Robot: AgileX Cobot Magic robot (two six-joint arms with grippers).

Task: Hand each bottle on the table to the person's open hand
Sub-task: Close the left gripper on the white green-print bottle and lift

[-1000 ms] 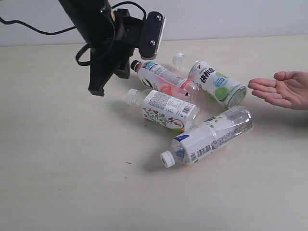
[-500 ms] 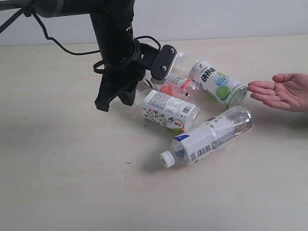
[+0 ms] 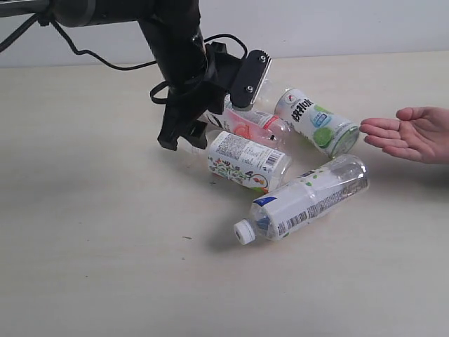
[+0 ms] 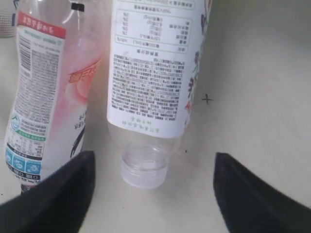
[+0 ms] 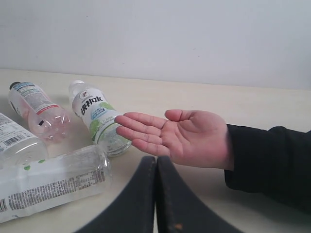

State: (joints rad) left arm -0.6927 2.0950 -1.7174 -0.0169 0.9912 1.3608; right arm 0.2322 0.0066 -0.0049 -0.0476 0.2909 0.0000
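Observation:
Four bottles lie together on the table point(image 3: 98, 253): a floral white one point(image 3: 245, 160), a pink one point(image 3: 250, 126), a green-lime one point(image 3: 317, 122) and a white and blue one point(image 3: 306, 199). My left gripper point(image 3: 186, 137) hangs low at the floral bottle's capped end. In the left wrist view it point(image 4: 153, 159) is open, its jaws on either side of the white cap point(image 4: 145, 174) without touching it, with the pink bottle point(image 4: 46, 92) alongside. The person's open hand point(image 3: 414, 132) waits palm up at the right. My right gripper point(image 5: 155, 161) is shut and empty, just in front of that hand point(image 5: 180, 136).
A pale wall point(image 3: 337, 24) runs behind the table's far edge. The left arm's black cable point(image 3: 105, 63) loops above the tabletop. The person's dark sleeve point(image 5: 272, 160) is held above the table beside my right gripper.
My left arm has swung right and down to the floral bottle's cap, and its jaws have opened. The bottles and the hand have stayed where they were.

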